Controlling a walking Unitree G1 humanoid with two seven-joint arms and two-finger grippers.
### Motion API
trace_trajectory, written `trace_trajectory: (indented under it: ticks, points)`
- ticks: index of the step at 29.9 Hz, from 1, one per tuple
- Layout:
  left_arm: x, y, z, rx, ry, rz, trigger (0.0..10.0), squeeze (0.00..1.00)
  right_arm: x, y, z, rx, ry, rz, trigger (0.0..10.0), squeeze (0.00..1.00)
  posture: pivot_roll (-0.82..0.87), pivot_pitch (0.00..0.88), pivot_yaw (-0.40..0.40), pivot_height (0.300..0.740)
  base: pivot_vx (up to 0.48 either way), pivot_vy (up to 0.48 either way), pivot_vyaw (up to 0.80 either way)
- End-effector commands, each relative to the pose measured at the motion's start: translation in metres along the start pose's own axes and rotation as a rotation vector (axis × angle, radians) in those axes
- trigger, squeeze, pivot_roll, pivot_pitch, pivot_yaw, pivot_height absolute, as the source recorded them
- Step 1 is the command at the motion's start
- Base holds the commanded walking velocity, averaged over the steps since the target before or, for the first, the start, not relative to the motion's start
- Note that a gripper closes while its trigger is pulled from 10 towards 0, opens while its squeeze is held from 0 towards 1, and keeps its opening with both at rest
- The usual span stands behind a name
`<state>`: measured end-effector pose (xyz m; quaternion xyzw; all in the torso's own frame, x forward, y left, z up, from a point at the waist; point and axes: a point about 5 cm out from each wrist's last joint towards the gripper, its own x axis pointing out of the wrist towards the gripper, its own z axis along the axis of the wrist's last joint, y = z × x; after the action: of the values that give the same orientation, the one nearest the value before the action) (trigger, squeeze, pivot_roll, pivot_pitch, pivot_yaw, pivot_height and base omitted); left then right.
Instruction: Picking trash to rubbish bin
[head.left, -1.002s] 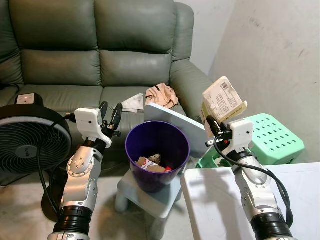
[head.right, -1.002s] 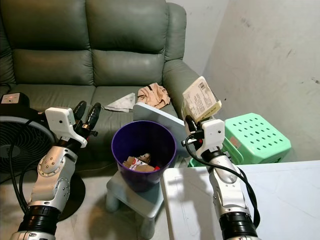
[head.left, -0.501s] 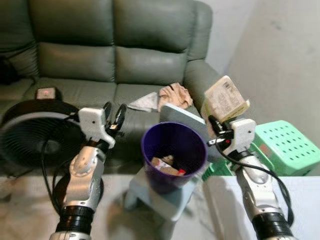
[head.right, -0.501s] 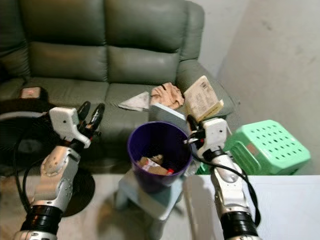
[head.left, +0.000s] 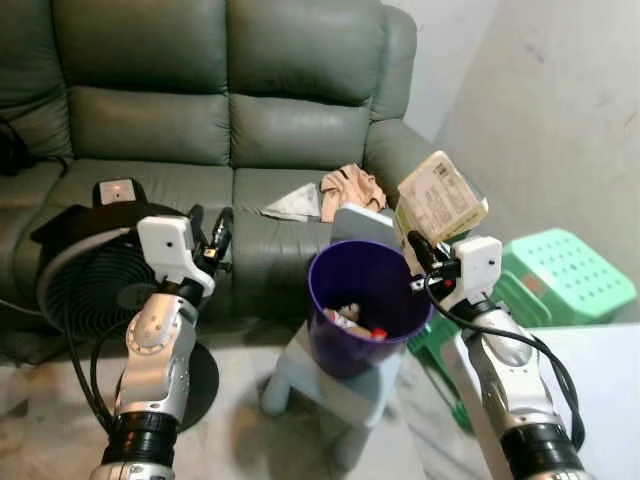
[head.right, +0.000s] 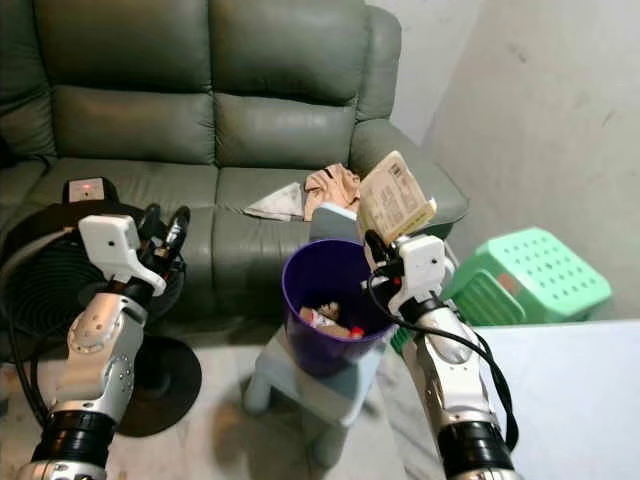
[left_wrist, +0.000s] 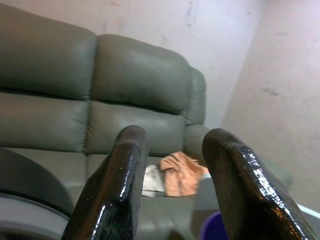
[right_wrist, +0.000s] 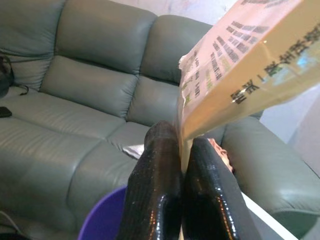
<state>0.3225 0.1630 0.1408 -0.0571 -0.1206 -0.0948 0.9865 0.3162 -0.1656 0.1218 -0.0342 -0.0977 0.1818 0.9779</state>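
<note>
While the right gripper (head.left: 413, 247) pinches a wrapper (head.left: 439, 196) by its lower edge, fingers closed tight on it, the wrapper stands tilted above the right rim of the bin (head.left: 340, 335). This purple bin is open-topped with scraps inside, and sits on a pale stool (head.left: 305, 372) before a green sofa (head.left: 250, 130). Tan and box-shaped, the wrapper carries a barcode and dark print. Raised to the bin's left with free air around it, the left gripper (head.left: 209, 232) has its fingers apart and holds nothing. A fan (head.left: 75, 285) stands just left of that arm; a green stool (head.left: 560, 275) sits right of the bin. On the sofa seat lie a peach cloth (head.left: 350, 187) and white paper (head.left: 292, 205). Seen from the right wrist, the wrapper's print is large and close, with the bin's rim just beneath.
</note>
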Motion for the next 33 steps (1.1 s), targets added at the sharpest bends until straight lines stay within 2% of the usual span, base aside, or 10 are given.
trace_trajectory:
  ticks: [1,12,18,30,33]
  points:
    - [0.002,-0.007,0.0,0.006,0.009,-0.027,10.0,0.0,-0.003,-0.008,0.002,-0.005,0.001,-0.016,10.0,0.0,0.04,0.06,-0.142,0.74,0.0,0.0,0.0]
    - [-0.004,-0.011,-0.005,0.014,0.033,-0.06,10.0,0.0,-0.007,-0.01,-0.001,-0.019,0.029,-0.02,10.0,0.0,0.04,0.091,-0.141,0.74,0.0,0.0,0.0]
    - [-0.005,-0.013,-0.006,0.014,0.045,-0.065,10.0,0.0,-0.006,-0.011,-0.002,0.006,0.043,-0.031,10.0,0.0,0.04,0.096,-0.136,0.74,0.0,0.0,0.0]
    - [-0.003,-0.016,-0.006,0.011,0.049,-0.08,10.0,0.0,-0.007,-0.01,-0.003,0.009,0.055,-0.028,10.0,0.0,0.03,0.095,-0.131,0.74,0.0,0.0,-0.76]
    - [-0.004,-0.018,-0.007,0.013,0.057,-0.102,10.0,0.0,-0.007,-0.011,-0.002,-0.004,0.05,-0.028,10.0,0.0,0.03,0.097,-0.134,0.74,0.0,0.0,0.0]
